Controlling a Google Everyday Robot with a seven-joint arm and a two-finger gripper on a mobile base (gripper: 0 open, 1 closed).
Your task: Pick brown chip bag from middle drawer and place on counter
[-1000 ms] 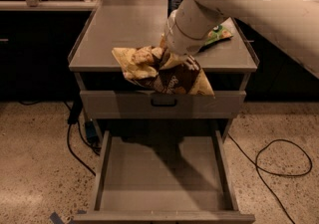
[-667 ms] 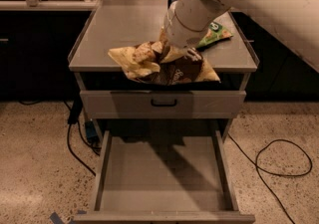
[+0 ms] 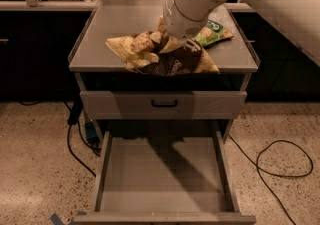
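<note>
The brown chip bag (image 3: 165,58), dark brown and tan with white lettering, hangs crumpled over the front part of the counter (image 3: 115,29). My gripper (image 3: 172,44) is at the end of the white arm, right above the bag, and is shut on the bag's top; its fingers are mostly hidden behind the wrist and the foil. The middle drawer (image 3: 162,174) is pulled wide open below and holds nothing.
A green chip bag (image 3: 214,31) lies on the counter's right side, behind the arm. A shut grey drawer front with a black loop handle (image 3: 164,103) sits under the counter. Cables (image 3: 282,161) lie on the speckled floor left and right of the cabinet.
The arm has carried the brown chip bag upward and back, from in front of the counter's edge to over the counter's front surface. The drawer has not moved.
</note>
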